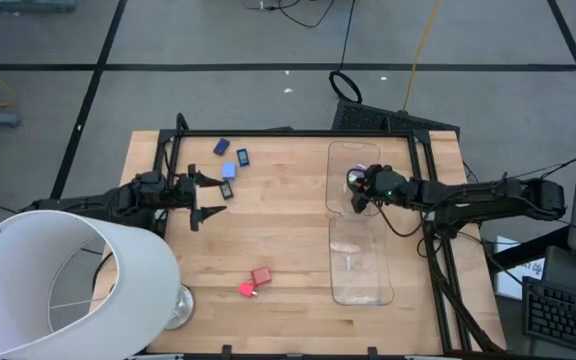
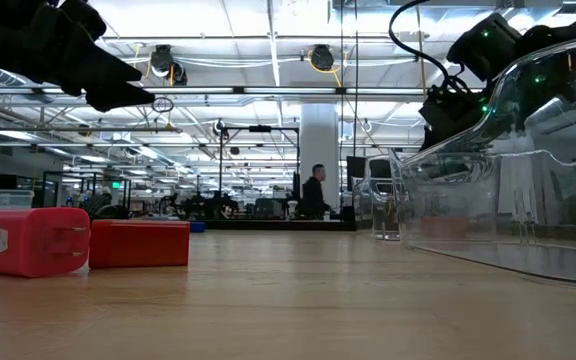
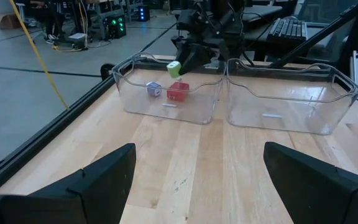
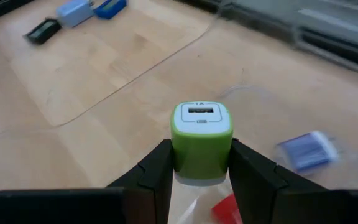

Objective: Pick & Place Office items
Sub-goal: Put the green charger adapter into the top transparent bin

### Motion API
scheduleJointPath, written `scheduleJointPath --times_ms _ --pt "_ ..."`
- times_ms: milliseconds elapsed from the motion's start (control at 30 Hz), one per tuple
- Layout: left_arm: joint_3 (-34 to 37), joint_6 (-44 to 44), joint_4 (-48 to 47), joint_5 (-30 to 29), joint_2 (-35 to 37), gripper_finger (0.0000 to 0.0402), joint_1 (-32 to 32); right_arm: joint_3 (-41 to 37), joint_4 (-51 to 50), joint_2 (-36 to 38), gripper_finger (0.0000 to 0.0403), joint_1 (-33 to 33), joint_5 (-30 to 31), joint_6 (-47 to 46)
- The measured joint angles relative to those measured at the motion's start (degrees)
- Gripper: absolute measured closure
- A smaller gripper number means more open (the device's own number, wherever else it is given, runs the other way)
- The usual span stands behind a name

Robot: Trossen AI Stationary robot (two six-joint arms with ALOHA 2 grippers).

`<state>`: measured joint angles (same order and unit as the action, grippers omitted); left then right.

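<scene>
My right gripper (image 1: 356, 190) hangs over the far clear tray (image 1: 340, 160), shut on a green block (image 4: 201, 140) whose white end face has a port. Inside that tray lie a red piece (image 3: 178, 91) and a purple-blue piece (image 3: 154, 89). On the bare table lie three blue pieces (image 1: 232, 158) and a black one (image 1: 226, 189) at the far left, and two red pieces (image 1: 256, 281) near the front. My left gripper (image 1: 211, 197) waits open at the table's left, above the wood, with nothing between its fingers. My right gripper pinches the green block by two opposite sides (image 4: 178, 155) between its two fingers. The white port end (image 4: 201, 113) sticks out past the fingertips. The fingers come from the table's right, slanting down. The block hangs clear above the tray's floor.
A second clear tray (image 1: 380, 285) stands nearer the front, end to end with the far one. A big white lampshade (image 1: 63, 285) lies at the table's front left corner. A black frame rail (image 1: 288, 132) runs along the far edge. Bare wood lies at the table's middle.
</scene>
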<state>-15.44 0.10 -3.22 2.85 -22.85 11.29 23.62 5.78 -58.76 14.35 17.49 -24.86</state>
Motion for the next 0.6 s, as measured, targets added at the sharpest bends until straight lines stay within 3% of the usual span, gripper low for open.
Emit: scheduleJointPath --times_ms 133,600 --pt "0.0 0.0 0.0 0.0 0.0 0.005 0.0 0.0 -0.3 -0.9 0.0284 -0.1 -3.4 0.5" --pt "0.0 -0.1 0.0 0.0 0.0 0.005 0.0 0.0 0.0 -3.0 0.0267 0.0 -2.7 0.5"
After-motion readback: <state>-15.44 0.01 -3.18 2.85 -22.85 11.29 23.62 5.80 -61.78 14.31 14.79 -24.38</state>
